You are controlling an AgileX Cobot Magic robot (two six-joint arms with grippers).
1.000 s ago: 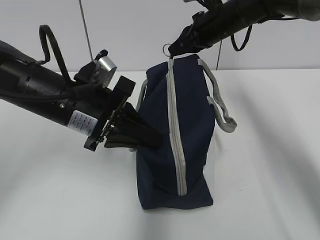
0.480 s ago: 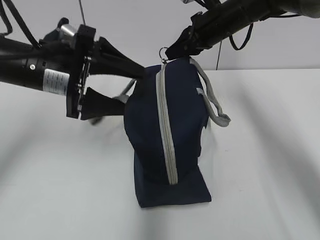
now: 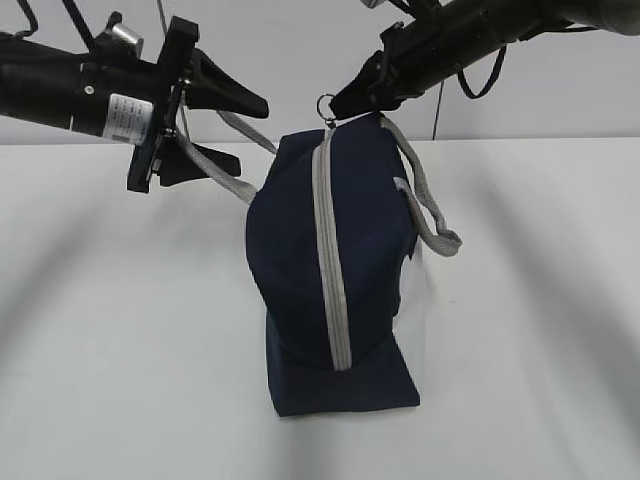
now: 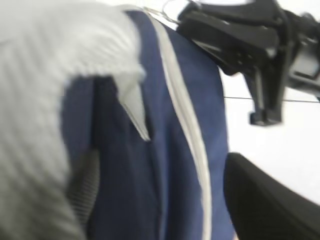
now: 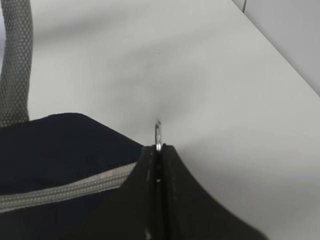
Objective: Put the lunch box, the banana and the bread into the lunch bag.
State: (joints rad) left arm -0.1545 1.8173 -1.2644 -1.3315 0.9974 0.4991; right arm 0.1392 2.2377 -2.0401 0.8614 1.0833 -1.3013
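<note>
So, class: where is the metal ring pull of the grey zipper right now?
In the exterior view the metal ring pull sits top centre, at the upper end of the grey zipper on the navy-blue fabric lunch bag, pinched by the shut right gripper.

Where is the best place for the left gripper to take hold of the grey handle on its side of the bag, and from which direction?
Probably the raised middle of the grey handle, approached from the left. There the strap stretches clear of the bag and already runs between the open left gripper's fingers, so closing should catch it.
</note>
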